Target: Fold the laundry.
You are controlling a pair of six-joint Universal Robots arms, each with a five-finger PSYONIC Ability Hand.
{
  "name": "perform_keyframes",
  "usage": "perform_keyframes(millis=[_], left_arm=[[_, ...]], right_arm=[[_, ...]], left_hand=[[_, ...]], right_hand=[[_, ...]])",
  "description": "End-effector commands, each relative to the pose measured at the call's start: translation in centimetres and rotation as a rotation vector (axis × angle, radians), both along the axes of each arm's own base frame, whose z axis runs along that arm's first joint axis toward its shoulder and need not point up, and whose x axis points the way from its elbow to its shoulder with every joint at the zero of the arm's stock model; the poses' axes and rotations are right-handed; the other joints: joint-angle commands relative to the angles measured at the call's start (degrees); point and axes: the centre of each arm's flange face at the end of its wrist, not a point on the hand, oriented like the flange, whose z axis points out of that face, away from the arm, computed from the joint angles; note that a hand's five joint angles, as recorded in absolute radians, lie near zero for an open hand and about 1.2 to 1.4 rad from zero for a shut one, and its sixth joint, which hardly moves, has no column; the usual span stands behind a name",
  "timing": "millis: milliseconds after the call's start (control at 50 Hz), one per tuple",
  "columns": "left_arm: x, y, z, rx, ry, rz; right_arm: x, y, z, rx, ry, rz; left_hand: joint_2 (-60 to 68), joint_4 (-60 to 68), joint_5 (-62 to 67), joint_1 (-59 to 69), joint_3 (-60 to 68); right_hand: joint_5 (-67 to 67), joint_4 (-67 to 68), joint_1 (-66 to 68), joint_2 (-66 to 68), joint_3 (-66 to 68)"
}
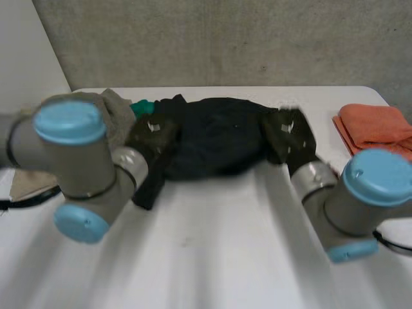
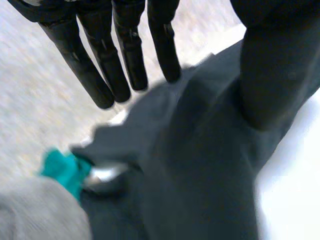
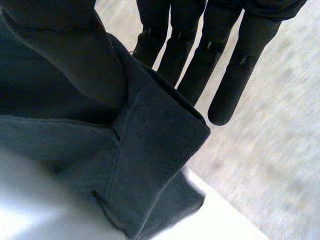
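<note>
Garment (image 1: 212, 135): dark, bunched, at the far middle of the table (image 1: 212, 251).
Long axis: runs crosswise, from one hand to the other.
Left hand (image 1: 151, 135): at the garment's left end.
Right hand (image 1: 290, 132): at the garment's right end, so each arm is nearest its own end.
Left fingers (image 2: 127, 55): straight and slightly spread, behind the cloth's edge. The thumb (image 2: 272, 65) lies on the near face, but the cloth is not pinched between them.
Right fingers (image 3: 225, 75): straight and close together, behind a hemmed corner. The thumb (image 3: 75, 55) presses the front of that hem, pinching it.
Lie from fingers: in both wrist views the cloth hangs away from the fingertips and back under the palm.
Coming move (judged): lift and spread the garment along its axis. The left hand must still grasp the cloth; then both pinches must hold as the hands draw apart.
Neighbours: grey cloth (image 1: 116, 109) and a teal piece (image 1: 141, 106) just beside the left end. Orange cloth (image 1: 376, 125) lies well apart at the right.
</note>
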Motion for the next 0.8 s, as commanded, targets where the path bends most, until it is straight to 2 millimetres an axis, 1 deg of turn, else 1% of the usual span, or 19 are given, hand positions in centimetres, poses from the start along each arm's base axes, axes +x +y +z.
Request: perform_keyframes(millis=[20,60,80,120,140,200,220,280,300,360,380,440,460,480,540,600,700,740,800], left_arm=[[1.1,0.9,-0.4,0.037,-0.086,0.046],[1.5,1.1,0.6,0.029,-0.079,0.067],[1.9,1.2,1.9,0.006,-0.061,0.094],[2.4,1.4,3.0,-0.012,-0.045,0.124],[3.0,1.6,3.6,-0.017,-0.037,0.151],[3.8,2.0,3.8,-0.009,-0.029,0.190],[4.3,2.3,3.6,0.005,-0.030,0.213],[4.9,2.8,2.9,0.038,-0.040,0.242],[5.4,3.1,2.2,0.066,-0.050,0.261],[5.9,3.5,1.5,0.103,-0.055,0.287],[6.1,3.5,1.1,0.128,-0.052,0.298],[6.4,3.2,0.5,0.164,-0.038,0.316],[6.4,3.1,-0.3,0.200,-0.031,0.322],[6.4,2.9,-0.8,0.215,-0.029,0.325],[6.2,1.9,-1.8,0.253,-0.011,0.323],[5.5,1.1,-2.8,0.288,0.006,0.295],[4.3,-0.1,-4.2,0.313,0.012,0.273],[4.0,-0.3,-4.3,0.314,0.007,0.271],[3.5,-0.8,-3.6,0.290,0.014,0.272]], right_arm=[[-0.9,1.2,-2.7,0.063,0.128,-0.004],[-1.0,1.3,-2.6,0.071,0.135,-0.007],[-1.2,1.3,-2.4,0.079,0.134,-0.011],[-1.3,1.3,-2.0,0.084,0.131,-0.014],[-1.4,1.3,-1.8,0.091,0.128,-0.016],[-1.6,1.4,-0.9,0.105,0.109,-0.021],[-1.6,1.5,-0.5,0.114,0.097,-0.023],[-1.7,1.8,0.0,0.135,0.080,-0.020],[-1.7,1.9,0.6,0.145,0.062,-0.019],[-1.6,2.2,1.5,0.156,0.034,-0.012],[-1.7,2.4,2.1,0.160,0.014,-0.009],[-1.6,2.7,3.1,0.161,-0.016,-0.003],[-1.5,3.1,3.6,0.162,-0.031,0.003],[-1.5,3.1,3.9,0.157,-0.037,0.005],[-1.4,3.6,4.7,0.151,-0.063,0.014],[-1.4,3.8,5.3,0.145,-0.078,0.016],[-1.6,3.9,5.7,0.144,-0.084,0.012],[-1.7,3.8,5.8,0.145,-0.085,0.009],[-1.9,3.6,6.2,0.143,-0.090,0.001]], left_hand=[[-17.8,-17.6,-17.4,-16.1,-18.0],[-22.0,-21.8,-21.6,-20.3,-22.2],[-24.5,-24.3,-24.1,-22.8,-24.7],[-25.7,-25.5,-25.3,-24.0,-25.9],[-26.5,-26.3,-26.1,-24.8,-26.8],[-26.5,-26.3,-26.1,-24.8,-26.8],[-26.2,-26.0,-25.8,-24.5,-26.4],[-24.7,-24.5,-24.3,-23.0,-24.9],[-22.3,-22.1,-21.9,-20.6,-22.6],[-21.7,-21.5,-21.3,-20.0,-21.9],[-20.3,-20.1,-19.9,-18.6,-20.6],[-20.0,-19.8,-19.6,-18.3,-20.2],[-19.8,-19.6,-19.4,-18.1,-20.0],[-19.8,-19.6,-19.4,-18.1,-20.0],[-19.8,-19.6,-19.4,-18.1,-20.0],[-20.1,-19.9,-19.7,-18.4,-20.4],[-19.0,-18.8,-18.6,-17.3,-19.2],[-13.3,-13.1,-12.9,-11.6,-13.5],[25.1,25.3,25.5,26.8,24.9]], right_hand=[[12.0,11.3,15.5,12.7,11.7],[12.0,11.3,15.5,12.7,11.7],[12.0,11.3,15.5,12.7,11.7],[12.0,11.3,15.5,12.7,11.7],[12.0,11.3,15.5,12.7,11.7],[12.0,11.3,15.5,12.7,11.7],[12.0,11.3,15.5,12.7,11.7],[12.0,11.3,15.5,12.7,11.7],[12.0,11.3,15.5,12.7,11.7],[12.0,11.3,15.5,12.7,11.7],[12.0,11.3,15.5,12.7,11.7],[12.0,11.3,15.5,12.7,11.7],[12.0,11.3,15.5,12.7,11.7],[12.0,11.3,15.5,12.7,11.7],[12.0,11.3,15.5,12.7,11.7],[12.0,11.3,15.5,12.7,11.7],[12.0,11.3,15.5,12.7,11.7],[12.0,11.3,15.5,12.7,11.7],[12.0,11.3,15.5,12.7,11.7]])
